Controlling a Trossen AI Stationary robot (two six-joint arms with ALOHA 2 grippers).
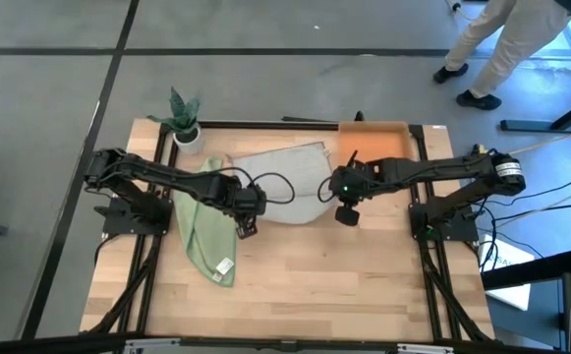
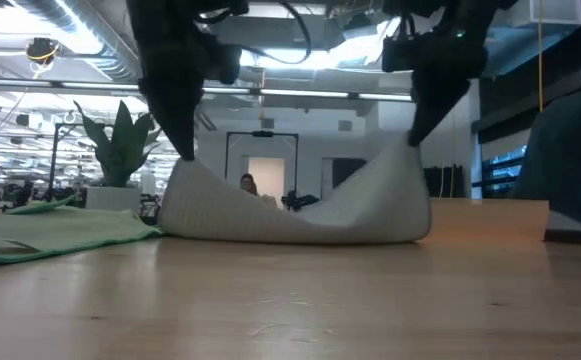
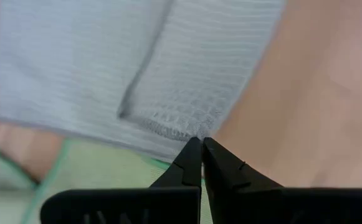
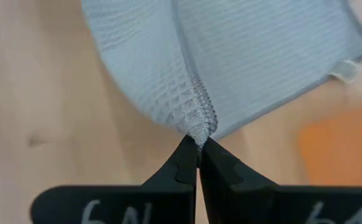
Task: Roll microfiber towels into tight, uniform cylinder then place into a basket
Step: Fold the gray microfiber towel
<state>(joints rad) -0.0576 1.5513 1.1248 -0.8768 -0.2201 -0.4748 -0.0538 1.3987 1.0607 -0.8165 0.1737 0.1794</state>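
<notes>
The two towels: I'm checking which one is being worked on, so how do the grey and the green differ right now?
The grey towel is pinched at both ends, by the left tool and the right tool, and sags between them; the green towel lies loose, ungripped. The grey is wider and plain-edged in the high view; the green is a narrower strip with a white tag. Neither is rolled, and neither is in the basket.

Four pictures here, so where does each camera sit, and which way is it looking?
High view: above the table, looking down at a slant; both arms show, a person walking beyond.
Low view: at tabletop height, looking level into the room; both arms come down from above.
Left wrist view: on the left arm, looking past the left gripper, shut on the grey towel.
Right wrist view: on the right arm, looking past the right gripper, shut on the same towel.
Shared: all four show the grey towel.
</notes>
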